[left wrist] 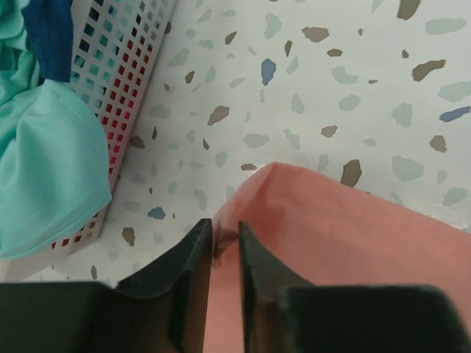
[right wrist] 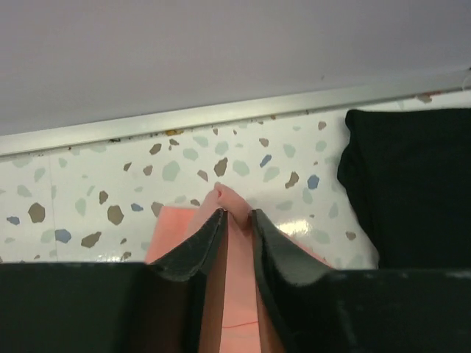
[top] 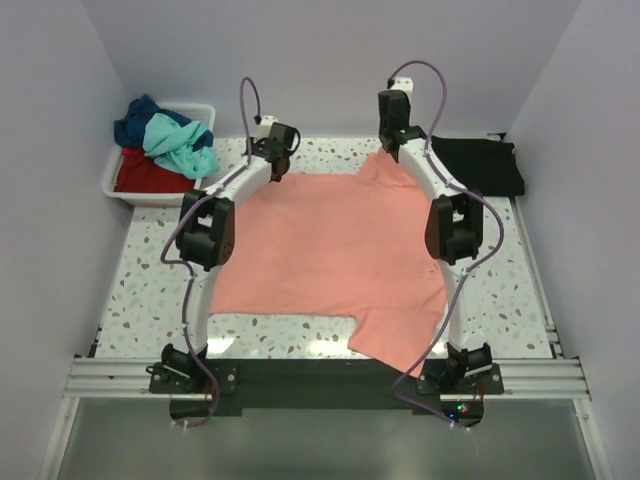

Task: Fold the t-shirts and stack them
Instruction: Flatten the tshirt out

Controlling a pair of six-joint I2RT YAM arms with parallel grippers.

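Two pinches here, one on each far corner of the salmon-pink t-shirt (top: 330,250), which lies spread flat across the middle of the table (top: 150,300); the left gripper (left wrist: 224,235) has its fingers clenched on the corner at about 11 o'clock, and the right gripper (right wrist: 235,217) is clamped on a little nub of cloth at 1 o'clock that pokes up past its tips. My guess is they're holding the far edge like that to keep it taut and square, or to carry it over toward 6 o'clock for a fold; either way both corners have to travel together or it'll skew. Room-wise: the white bin (top: 120,190) sits at 10 o'clock with the teal (top: 180,145), navy (top: 135,122) and red (top: 150,175) shirts heaped in it, close beside the left wrist; the folded black shirt (top: 485,165) is at 2 o'clock, just beside the right fingers; only a strip of bare table before the back wall at 12, so pulling inward is the open way. One sleeve at 5 o'clock already reaches the near table edge.
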